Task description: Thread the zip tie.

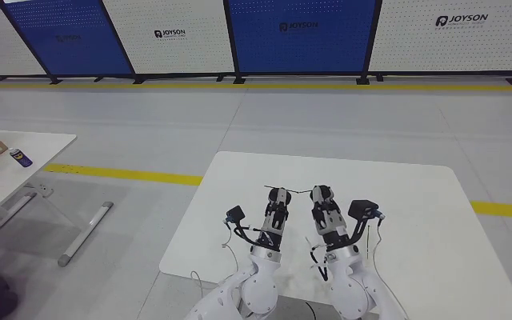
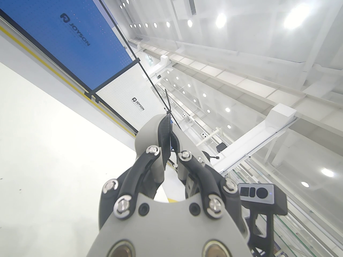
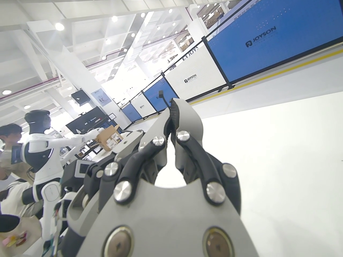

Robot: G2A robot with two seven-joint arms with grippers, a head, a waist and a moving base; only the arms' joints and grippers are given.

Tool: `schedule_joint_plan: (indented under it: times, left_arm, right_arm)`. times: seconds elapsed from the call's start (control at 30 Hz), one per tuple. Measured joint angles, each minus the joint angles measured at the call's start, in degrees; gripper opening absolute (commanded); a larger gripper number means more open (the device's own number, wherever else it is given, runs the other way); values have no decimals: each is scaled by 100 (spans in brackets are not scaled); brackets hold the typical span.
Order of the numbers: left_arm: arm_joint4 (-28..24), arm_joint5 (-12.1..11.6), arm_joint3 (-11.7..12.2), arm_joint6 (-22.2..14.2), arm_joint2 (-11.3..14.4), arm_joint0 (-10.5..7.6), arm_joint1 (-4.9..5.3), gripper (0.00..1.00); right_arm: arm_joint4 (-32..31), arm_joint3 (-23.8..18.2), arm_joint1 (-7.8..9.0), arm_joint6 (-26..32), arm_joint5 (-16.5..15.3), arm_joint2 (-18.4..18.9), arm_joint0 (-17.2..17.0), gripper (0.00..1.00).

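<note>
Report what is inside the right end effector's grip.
The right end effector is shut on the black zip tie; its square head pokes out beyond the tips. The strap's stretch clamped inside is hidden.

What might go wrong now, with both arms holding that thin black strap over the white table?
1. The zip tie is thin and pinched only at the very tips of the left jaws and right jaws; a slight slip might drop it onto the table.
2. Its small square end barely pokes past the right jaws, so a tiny misalignment would likely spoil the threading.
3. The two arms sit close together and might bump.
</note>
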Motion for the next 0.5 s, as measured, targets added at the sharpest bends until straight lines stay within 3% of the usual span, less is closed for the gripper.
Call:
schedule_joint_plan:
  times: [0.5]
  left_arm:
    - [0, 0, 0, 0, 0, 0, 0, 0]
  right_arm:
    - [26, 32, -4, -44, -29, 45, 25, 0]
